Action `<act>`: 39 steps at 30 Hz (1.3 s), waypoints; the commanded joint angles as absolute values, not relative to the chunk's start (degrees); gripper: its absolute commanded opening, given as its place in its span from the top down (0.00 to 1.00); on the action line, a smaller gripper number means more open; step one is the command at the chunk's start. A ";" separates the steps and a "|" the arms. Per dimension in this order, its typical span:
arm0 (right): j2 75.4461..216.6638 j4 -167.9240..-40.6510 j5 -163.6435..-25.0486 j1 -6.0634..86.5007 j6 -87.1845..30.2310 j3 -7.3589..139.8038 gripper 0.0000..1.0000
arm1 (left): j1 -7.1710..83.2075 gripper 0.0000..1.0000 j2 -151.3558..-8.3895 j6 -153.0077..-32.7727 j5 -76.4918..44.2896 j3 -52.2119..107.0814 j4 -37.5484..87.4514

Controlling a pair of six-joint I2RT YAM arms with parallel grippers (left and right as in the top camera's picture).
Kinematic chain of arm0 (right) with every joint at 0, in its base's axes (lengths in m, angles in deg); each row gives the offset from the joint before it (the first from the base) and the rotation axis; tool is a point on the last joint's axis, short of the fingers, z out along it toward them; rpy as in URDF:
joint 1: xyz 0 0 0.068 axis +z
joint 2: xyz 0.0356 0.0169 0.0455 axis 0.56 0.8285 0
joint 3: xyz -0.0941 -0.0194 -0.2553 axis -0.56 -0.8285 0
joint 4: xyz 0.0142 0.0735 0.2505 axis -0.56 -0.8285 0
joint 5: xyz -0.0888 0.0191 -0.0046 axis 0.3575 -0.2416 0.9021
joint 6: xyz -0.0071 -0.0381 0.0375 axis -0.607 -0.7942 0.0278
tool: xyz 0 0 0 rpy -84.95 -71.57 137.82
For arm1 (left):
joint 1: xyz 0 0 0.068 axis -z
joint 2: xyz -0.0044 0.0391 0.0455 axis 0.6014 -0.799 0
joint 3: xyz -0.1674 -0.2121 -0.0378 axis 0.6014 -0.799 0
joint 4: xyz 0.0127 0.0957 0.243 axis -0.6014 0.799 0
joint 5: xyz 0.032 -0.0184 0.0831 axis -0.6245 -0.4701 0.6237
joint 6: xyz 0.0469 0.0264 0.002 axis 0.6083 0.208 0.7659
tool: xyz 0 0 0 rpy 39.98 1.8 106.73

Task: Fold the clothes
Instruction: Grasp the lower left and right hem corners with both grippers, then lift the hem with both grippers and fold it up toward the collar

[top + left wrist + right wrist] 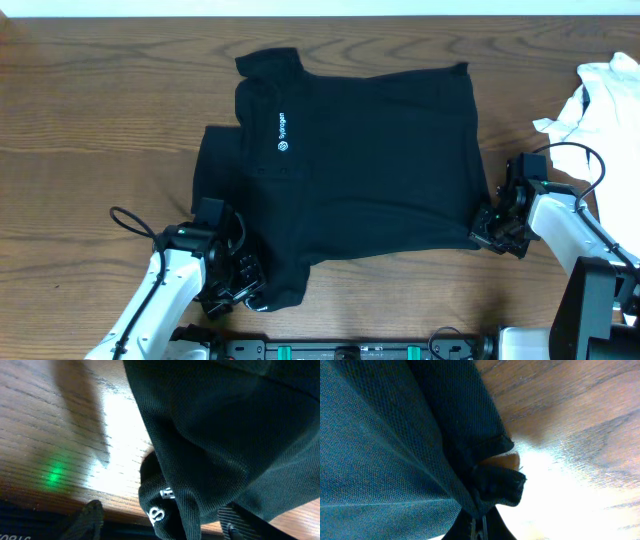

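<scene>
Left gripper (243, 283) sits at the near edge of the table (90, 120), at the near-left corner of the black T-shirt (380, 160). Its wrist camera shows its fingers (89, 516) spread wide, with a bunched fold of the dark fabric lying between them; the fold carries some white printing, possibly a label, though the view is too close to read. One finger stands clear of the cloth, so nothing looks pinched.

Right gripper (488, 226) is at the near-right corner of the shirt, its jaws pressed together on a tuck of the fabric edge – the wrist view shows the cloth gathered into the closed tips just above the wood.

Between the two, the shirt lies spread across the middle of the table, its small white logo (282, 132) facing up toward the left side. Farther off, at the far right edge, lies a crumpled white garment (605, 105), well apart from the shirt
</scene>
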State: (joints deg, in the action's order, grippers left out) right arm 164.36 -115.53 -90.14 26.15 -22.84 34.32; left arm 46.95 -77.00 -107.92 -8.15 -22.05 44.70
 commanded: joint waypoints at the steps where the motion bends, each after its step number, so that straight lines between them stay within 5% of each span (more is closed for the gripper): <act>1: 164.14 -115.62 -87.80 26.53 -22.66 33.25 0.99 | 47.03 0.32 -76.69 -107.72 -9.06 -22.40 44.33; 9: 164.14 -116.01 -87.78 26.53 -22.66 33.25 0.99 | 47.03 0.93 -76.69 -107.63 -9.06 -22.38 43.13; 39: 163.77 -136.43 -85.99 26.53 -20.94 55.63 0.99 | 47.03 0.94 -76.69 -98.23 -1.89 2.50 61.68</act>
State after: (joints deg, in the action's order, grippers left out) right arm 164.36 -136.36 -86.20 26.15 -21.88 53.75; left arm 46.95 -77.02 -99.09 -5.09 -1.48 61.22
